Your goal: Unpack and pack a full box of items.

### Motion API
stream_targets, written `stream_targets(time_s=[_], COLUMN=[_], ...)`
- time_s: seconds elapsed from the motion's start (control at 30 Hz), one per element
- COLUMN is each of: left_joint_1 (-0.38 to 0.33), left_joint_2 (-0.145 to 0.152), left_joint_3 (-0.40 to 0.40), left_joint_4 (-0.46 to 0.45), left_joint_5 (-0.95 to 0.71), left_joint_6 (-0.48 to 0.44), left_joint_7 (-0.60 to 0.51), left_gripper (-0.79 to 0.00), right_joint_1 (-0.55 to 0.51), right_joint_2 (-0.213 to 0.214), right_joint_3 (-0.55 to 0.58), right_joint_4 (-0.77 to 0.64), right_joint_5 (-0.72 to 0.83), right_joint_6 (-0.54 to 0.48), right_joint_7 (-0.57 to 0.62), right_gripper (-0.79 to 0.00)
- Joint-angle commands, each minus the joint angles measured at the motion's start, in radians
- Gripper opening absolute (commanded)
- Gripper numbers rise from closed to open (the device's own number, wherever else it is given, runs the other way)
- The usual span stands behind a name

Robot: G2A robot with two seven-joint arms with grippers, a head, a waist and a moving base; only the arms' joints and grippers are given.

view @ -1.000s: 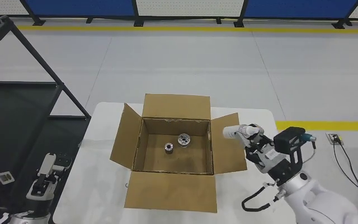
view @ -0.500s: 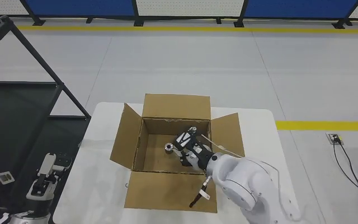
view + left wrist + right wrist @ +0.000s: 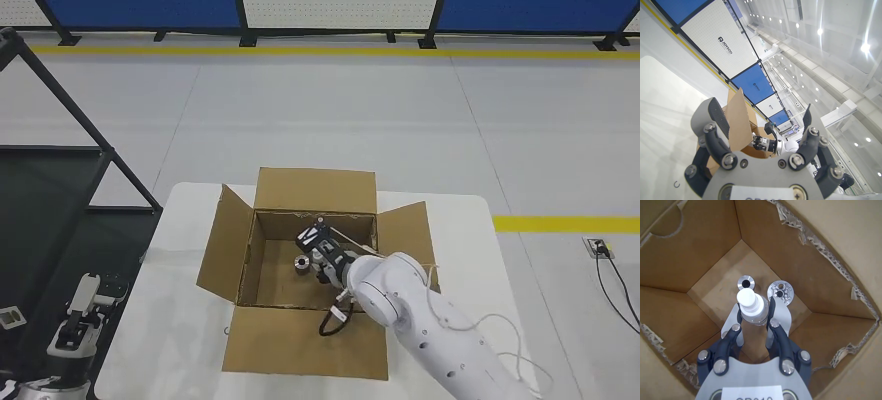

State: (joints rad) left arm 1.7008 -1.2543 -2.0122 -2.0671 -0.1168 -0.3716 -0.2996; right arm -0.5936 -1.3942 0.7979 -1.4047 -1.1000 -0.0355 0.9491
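Note:
An open cardboard box [image 3: 305,345] stands in the middle of the white table. My right gripper [image 3: 754,309] hangs inside it, shut on a small clear bottle [image 3: 753,311] with a white cap, cap pointing up. Two metal parts lie on that floor: a small cylinder with a centre hole [image 3: 746,283] [image 3: 300,264] and a flat round disc with cut-outs [image 3: 780,291]. In the top view the right arm [image 3: 400,300] reaches over the box's right side. My left gripper [image 3: 762,121] is open and holds nothing, off the table's left side and aimed upward past a box flap [image 3: 738,121].
The box's four flaps are folded outward; its right flap [image 3: 405,255] lies under the right arm. A black frame [image 3: 60,130] stands left of the table. The table's bare top [image 3: 470,230] shows around the box.
The right arm has swung from beside the box's right flap over its edge and down inside, carrying the bottle. The left arm has not moved.

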Motion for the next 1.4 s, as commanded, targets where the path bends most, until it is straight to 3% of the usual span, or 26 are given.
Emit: stream_targets(time_s=[0.0, 0.07, 0.2, 0.3, 0.43, 0.67, 1.37], left_joint_1=[0.0, 0.0, 0.0, 0.0, 0.0, 0.0, 0.0], left_joint_2=[0.0, 0.0, 0.0, 0.0, 0.0, 0.0, 0.0], left_joint_3=[0.0, 0.0, 0.0, 0.0, 0.0, 0.0, 0.0], left_joint_4=[0.0, 0.0, 0.0, 0.0, 0.0, 0.0, 0.0], left_joint_5=[0.0, 0.0, 0.0, 0.0, 0.0, 0.0, 0.0], left_joint_6=[0.0, 0.0, 0.0, 0.0, 0.0, 0.0, 0.0], left_joint_7=[0.0, 0.0, 0.0, 0.0, 0.0, 0.0, 0.0], left_gripper=[0.0, 0.0, 0.0, 0.0, 0.0, 0.0, 0.0], right_joint_1=[0.008, 0.014, 0.022, 0.026, 0.029, 0.027, -0.02], right_joint_2=[-0.004, -0.009, -0.015, -0.02, -0.026, -0.029, -0.022], right_joint_3=[-0.004, -0.006, -0.004, -0.005, -0.005, 0.005, 0.071], right_joint_4=[0.03, 0.05, 0.081, 0.096, 0.103, 0.09, 0.015], right_joint_5=[0.001, 0.008, 0.022, 0.027, 0.031, 0.025, 0.002], right_joint_6=[-0.003, -0.01, -0.025, -0.033, -0.047, -0.061, -0.092], right_joint_7=[0.001, 0.002, -0.002, -0.009, -0.018, -0.02, 0.002], right_gripper=[-0.785, -0.785, -0.659, -0.646, -0.502, -0.44, -0.425])
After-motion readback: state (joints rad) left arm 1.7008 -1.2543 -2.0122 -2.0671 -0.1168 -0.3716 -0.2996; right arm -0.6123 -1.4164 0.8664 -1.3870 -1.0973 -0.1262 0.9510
